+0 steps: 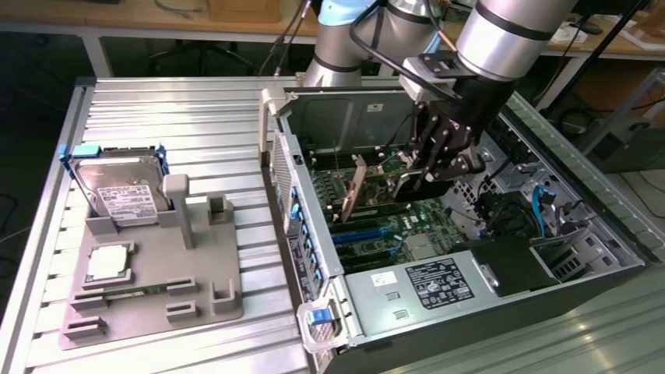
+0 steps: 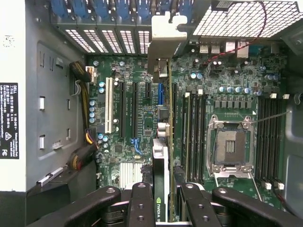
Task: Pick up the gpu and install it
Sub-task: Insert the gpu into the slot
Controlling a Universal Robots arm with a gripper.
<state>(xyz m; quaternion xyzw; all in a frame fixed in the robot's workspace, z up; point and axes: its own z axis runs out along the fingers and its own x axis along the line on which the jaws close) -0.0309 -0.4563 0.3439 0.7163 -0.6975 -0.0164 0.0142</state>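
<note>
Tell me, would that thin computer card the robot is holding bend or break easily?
The gpu looks like a thin flat board, so probably stiff and light, not floppy. Held on edge by the gripper above the motherboard, it could likely tilt. Its small parts seem fragile if pushed hard.

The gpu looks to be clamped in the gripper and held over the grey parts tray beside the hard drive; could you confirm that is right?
Not quite. The gripper does clamp the gpu, but it holds it inside the open computer case, above the motherboard, as the exterior view shows. The hard drive stands on the grey parts tray, off to the exterior view's left.
</note>
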